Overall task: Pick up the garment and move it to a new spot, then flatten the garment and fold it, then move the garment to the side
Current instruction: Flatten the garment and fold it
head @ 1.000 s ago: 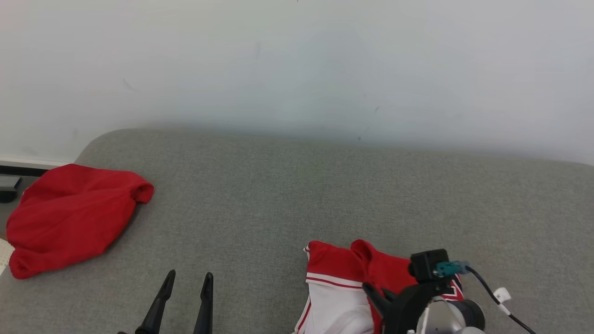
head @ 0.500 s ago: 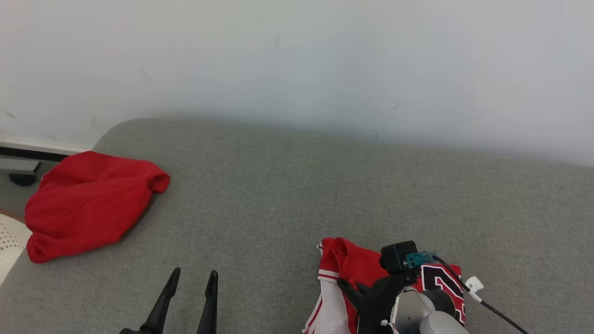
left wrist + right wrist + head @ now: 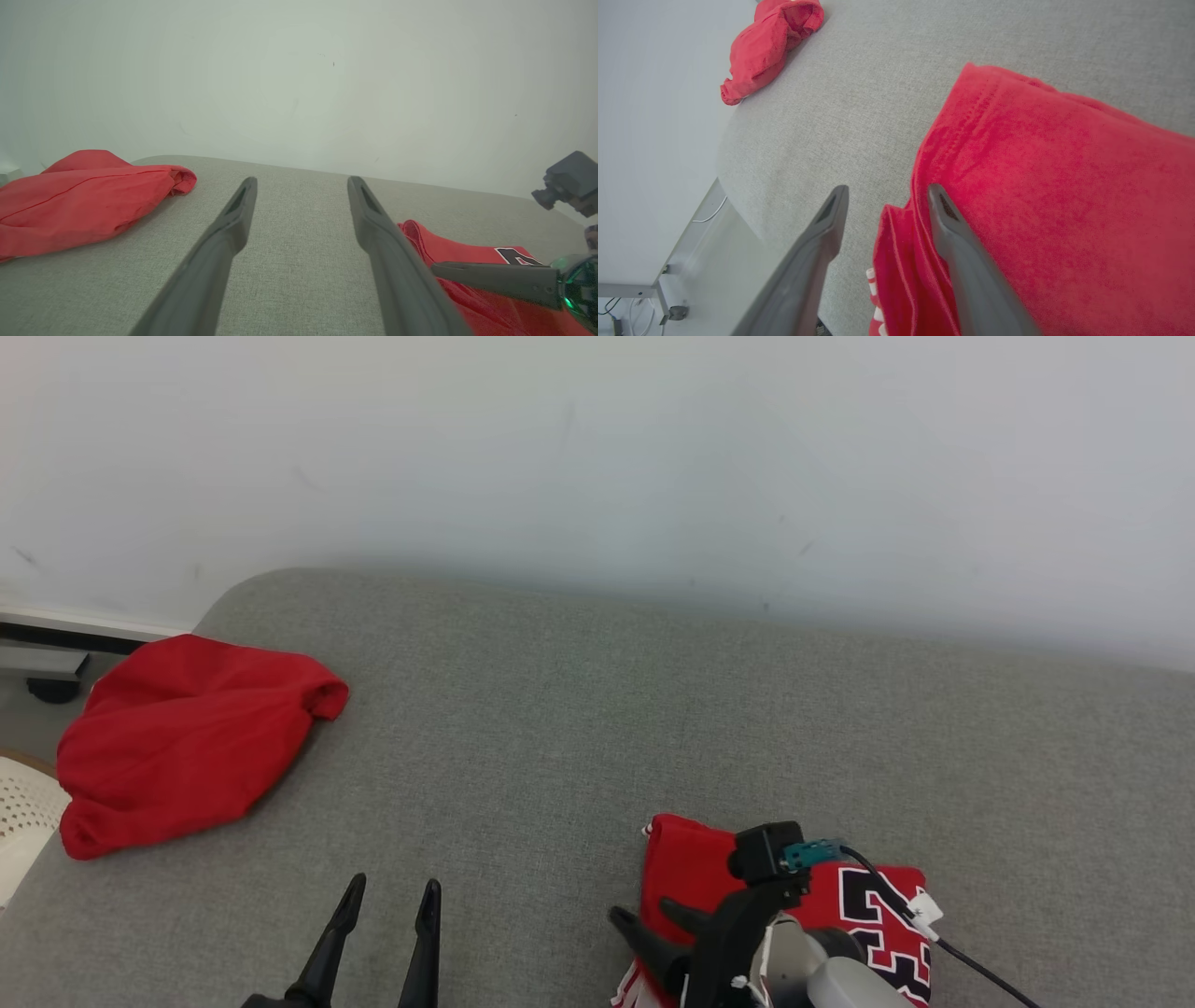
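Note:
The garment [image 3: 691,868] is a red jersey with a black number, lying folded on the grey cushion [image 3: 579,728] at the lower right. My right gripper [image 3: 642,910] is open at its left edge. In the right wrist view the right gripper [image 3: 887,188] has one finger over the jersey [image 3: 1055,196] and the other over bare cushion, with the layered edge loose between them. My left gripper [image 3: 394,885] stands open over the cushion at the lower left, holding nothing. The left wrist view shows the left gripper [image 3: 302,179] spread wide, with the jersey [image 3: 458,252] to its right.
A plain red cloth [image 3: 187,737] lies bunched at the cushion's left end, also seen as the red cloth [image 3: 79,196] and red cloth [image 3: 770,42]. A white perforated basket [image 3: 19,821] sits past the left edge. A pale wall [image 3: 597,457] rises behind the cushion.
My right gripper has carried the jersey's flap leftward over the white part and opened, letting go. The number now faces up. The head view has shifted slightly; the left gripper has stayed open.

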Robot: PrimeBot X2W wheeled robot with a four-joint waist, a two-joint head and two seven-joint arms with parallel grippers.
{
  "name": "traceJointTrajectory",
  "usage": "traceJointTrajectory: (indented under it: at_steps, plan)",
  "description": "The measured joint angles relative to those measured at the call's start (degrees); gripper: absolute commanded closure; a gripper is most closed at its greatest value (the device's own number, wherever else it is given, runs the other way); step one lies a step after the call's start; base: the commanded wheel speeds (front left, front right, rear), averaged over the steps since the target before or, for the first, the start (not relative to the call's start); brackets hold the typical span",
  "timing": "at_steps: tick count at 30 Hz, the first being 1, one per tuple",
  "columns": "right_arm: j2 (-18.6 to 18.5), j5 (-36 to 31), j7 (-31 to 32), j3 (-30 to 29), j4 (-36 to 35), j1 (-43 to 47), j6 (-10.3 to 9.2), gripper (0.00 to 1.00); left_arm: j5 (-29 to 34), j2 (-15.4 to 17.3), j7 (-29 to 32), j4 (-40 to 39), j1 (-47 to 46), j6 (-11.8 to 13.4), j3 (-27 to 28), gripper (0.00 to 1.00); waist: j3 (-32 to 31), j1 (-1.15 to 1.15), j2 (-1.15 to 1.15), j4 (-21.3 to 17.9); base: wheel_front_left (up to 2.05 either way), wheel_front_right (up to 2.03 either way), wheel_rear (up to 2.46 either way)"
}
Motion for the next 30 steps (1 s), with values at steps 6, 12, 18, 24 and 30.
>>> traceJointTrajectory:
  at_steps: [6,12,18,24,30]
  plan:
    - [0.1,5.4,2.2,3.1,-4.1,-0.3,0.01,0.00,0.0,-0.1,0.0,-0.1,0.0,0.0,0.3,0.00,-0.4,0.00,0.00,-0.6,0.00,0.00,0.00]
    - [-6.1,-7.9,1.5,-8.6,-6.9,1.0,0.01,0.00,0.0,-0.4,0.0,-0.5,0.4,0.1,0.9,0.00,-1.0,0.00,0.00,-1.8,0.00,0.00,0.00]
    - [-7.5,-20.4,2.7,-22.3,-13.1,8.6,0.01,0.00,0.3,-0.8,0.0,-0.5,0.5,0.1,0.7,0.00,-1.4,0.00,0.00,-2.9,0.00,0.00,0.00]
    - [-3.2,-26.7,3.1,-30.4,-19.1,16.8,0.01,0.00,0.3,-1.0,0.0,0.0,0.5,0.0,0.5,0.00,-1.6,0.00,0.00,-3.4,0.00,0.00,0.00]
    - [-0.8,-27.9,-2.9,-34.6,-24.0,22.2,0.00,0.00,-0.8,-0.9,0.0,0.9,0.9,0.0,1.2,0.00,-2.3,0.00,0.00,-3.7,0.00,0.00,0.00]
